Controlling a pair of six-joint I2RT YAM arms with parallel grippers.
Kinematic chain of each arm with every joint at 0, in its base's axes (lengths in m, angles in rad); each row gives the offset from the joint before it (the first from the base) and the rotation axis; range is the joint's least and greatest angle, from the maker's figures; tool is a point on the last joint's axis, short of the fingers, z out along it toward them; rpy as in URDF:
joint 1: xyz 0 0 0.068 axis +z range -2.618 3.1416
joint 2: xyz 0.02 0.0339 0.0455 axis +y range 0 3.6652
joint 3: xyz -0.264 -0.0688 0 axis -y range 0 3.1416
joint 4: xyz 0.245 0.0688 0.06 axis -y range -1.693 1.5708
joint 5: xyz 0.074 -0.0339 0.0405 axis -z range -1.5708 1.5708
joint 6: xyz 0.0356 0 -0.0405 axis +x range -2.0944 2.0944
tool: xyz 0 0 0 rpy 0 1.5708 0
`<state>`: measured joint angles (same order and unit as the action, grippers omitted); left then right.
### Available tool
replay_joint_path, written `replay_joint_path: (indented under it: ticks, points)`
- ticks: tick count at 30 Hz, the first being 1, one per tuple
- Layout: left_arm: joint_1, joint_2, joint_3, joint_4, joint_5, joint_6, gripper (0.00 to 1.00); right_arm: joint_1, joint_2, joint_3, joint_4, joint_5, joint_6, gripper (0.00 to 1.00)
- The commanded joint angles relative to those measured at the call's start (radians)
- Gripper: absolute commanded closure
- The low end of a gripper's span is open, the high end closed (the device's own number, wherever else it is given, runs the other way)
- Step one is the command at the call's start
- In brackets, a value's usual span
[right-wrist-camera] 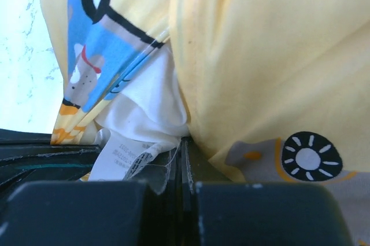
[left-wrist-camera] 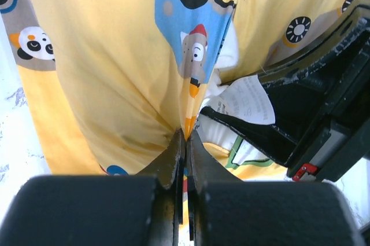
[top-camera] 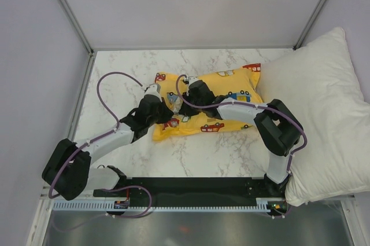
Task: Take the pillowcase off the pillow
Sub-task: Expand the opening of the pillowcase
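From above, the pillowcase (top-camera: 231, 104) lies flat on the marble surface (top-camera: 191, 153), bright yellow with printed cars and buses. A large white pillow (top-camera: 329, 113) lies against one short end of the pillowcase. Both arms reach to the opposite end of the pillowcase. The left claw (top-camera: 167, 108) and the right claw (top-camera: 180, 102) meet there almost tip to tip, over bunched fabric. From this height I cannot tell how either claw's jaws stand.

The left wrist camera shows the left claw's two fingers pressed together on a pinched fold of the pillowcase. The yellow cloth rises from the tips in taut creases, with a blue vehicle print just above the pinch. Beside that fold the pillowcase gapes, and the pillow (left-wrist-camera: 228, 55) shows in the gap as pale cream-white fabric. A white printed label (left-wrist-camera: 243, 101) hangs out of the same gap and lies across the black fingers of the right claw, which stands close beside the pinched fold.

The right wrist camera shows the right claw's jaws closed. A corner of the pillow comes out from under the hem of the pillowcase and runs down into the closed tips, the label crumpled against it. Yellow pillowcase fabric hangs on both sides of that corner.
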<state>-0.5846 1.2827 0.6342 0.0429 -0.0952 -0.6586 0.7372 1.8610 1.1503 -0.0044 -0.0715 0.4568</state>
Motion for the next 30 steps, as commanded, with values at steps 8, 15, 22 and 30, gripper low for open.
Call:
replay_joint_path:
  ticks: [8, 15, 22, 30]
  points:
    - [0.011, -0.097, -0.07, -0.321, -0.05, 0.059, 0.98, -0.219, 0.058, -0.023, -0.227, 0.513, -0.11, 1.0]
    - [0.04, -0.161, -0.071, -0.362, -0.041, 0.065, 0.98, -0.252, 0.01, -0.072, -0.229, 0.544, -0.125, 1.0]
    - [0.046, -0.217, -0.088, -0.4, -0.054, 0.053, 0.98, -0.315, 0.01, -0.011, -0.256, 0.558, -0.127, 1.0]
    - [0.046, -0.223, -0.11, -0.41, -0.038, 0.045, 0.98, -0.41, 0.024, 0.092, -0.287, 0.543, -0.15, 1.0]
